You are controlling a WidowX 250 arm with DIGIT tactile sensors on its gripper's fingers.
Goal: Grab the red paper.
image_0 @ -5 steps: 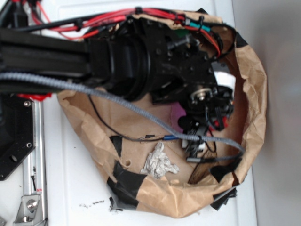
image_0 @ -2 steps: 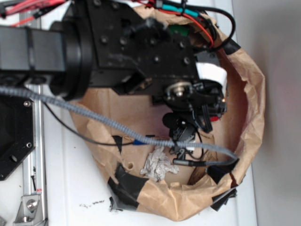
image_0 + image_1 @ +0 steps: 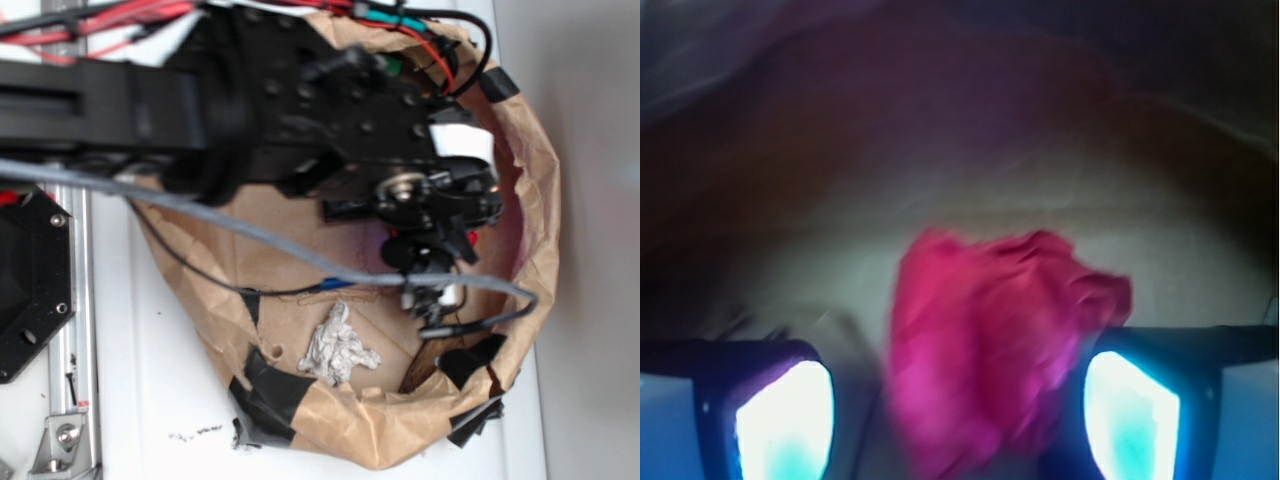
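- Arm (image 3: 150,110): black, extends from the left edge of the exterior view across the upper part of a brown paper bag (image 3: 545,215) that lies open on a white counter (image 3: 160,400)
- Gripper (image 3: 435,275): sits inside the bag, near its right wall; in the exterior view the wrist housing and cables hide the fingers
- Fingers (image 3: 785,420): in the wrist view, spread apart, one at lower left and one at lower right; pads appear as bright white-blue glare
- Red paper (image 3: 990,345): crumpled, lumpy wad lying on the bag floor, between the two fingers and closer to the right one; its right edge runs up to the right finger, contact cannot be confirmed because of blur; a gap shows on the left side
- Red paper in the exterior view: only a small red sliver (image 3: 483,242) shows just right of the gripper; the rest is hidden under it
- White paper wad (image 3: 338,347): crumpled, grey-white, on the bag floor near the lower rim, well apart from the gripper
- Black tape (image 3: 268,392): patches on the bag's lower rim
- Grey cable (image 3: 290,245): crosses the bag from left to right
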